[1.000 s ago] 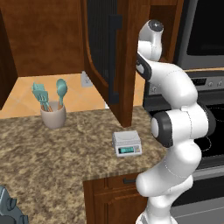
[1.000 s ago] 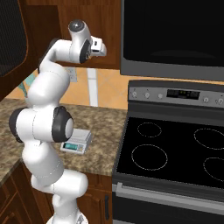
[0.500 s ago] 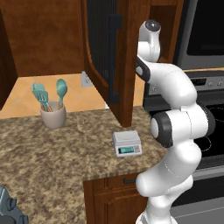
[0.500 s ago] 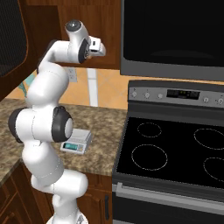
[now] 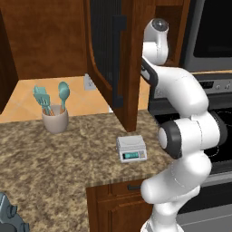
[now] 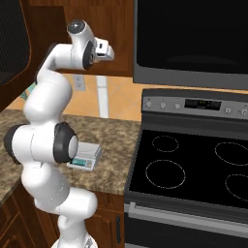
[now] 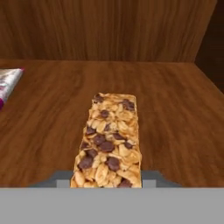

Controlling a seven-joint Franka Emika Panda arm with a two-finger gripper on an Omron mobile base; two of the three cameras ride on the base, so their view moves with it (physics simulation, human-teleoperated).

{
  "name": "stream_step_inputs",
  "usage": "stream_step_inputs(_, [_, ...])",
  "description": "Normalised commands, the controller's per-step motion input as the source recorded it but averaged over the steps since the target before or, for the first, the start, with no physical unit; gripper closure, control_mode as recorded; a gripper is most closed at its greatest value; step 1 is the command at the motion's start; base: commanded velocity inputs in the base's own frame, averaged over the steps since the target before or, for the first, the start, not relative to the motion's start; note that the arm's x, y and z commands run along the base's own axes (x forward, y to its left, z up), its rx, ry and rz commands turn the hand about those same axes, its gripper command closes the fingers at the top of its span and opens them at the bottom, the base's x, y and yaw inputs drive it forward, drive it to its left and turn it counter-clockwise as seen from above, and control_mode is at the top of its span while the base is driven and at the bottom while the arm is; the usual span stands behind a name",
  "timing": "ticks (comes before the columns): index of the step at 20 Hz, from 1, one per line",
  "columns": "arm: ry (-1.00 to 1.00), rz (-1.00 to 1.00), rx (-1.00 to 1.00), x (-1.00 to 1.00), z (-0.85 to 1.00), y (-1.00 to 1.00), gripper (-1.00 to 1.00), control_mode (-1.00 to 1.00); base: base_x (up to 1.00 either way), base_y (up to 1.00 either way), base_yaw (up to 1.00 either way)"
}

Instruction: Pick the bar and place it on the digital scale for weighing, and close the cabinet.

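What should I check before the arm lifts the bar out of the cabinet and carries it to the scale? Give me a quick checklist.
1. Gripper shut on the bar: ok, jaws flank its near end.
2. Bar lies flat on the wooden shelf: ok.
3. Packet at the shelf's edge is apart from the bar: ok.
4. Digital scale platform bare: ok.
5. Cabinet door open for withdrawal: ok.
6. Grip firmness: cannot tell.

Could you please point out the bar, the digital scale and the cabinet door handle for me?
bar (image 7: 109,142): hand view, middle of its top.
digital scale (image 5: 131,144): left base view, its platform.
cabinet door handle (image 5: 118,59): left base view, mid-length of the handle.
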Motion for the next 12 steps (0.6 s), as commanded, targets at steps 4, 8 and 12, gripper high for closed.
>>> stream_step_inputs(4, [-0.11, 0.0, 0.0, -0.93, 0.29, 0.13, 1.0, -1.0, 0.0, 0.0, 0.0])
stream_step_inputs(8, [0.0, 0.0, 0.0, -1.0, 0.11, 0.0, 1.0, -1.0, 0.0, 0.0, 0.0])
stream_step_inputs(12, [-0.08, 0.0, 0.03, -1.0, 0.23, 0.0, 1.0, -1.0, 0.0, 0.0, 0.0])
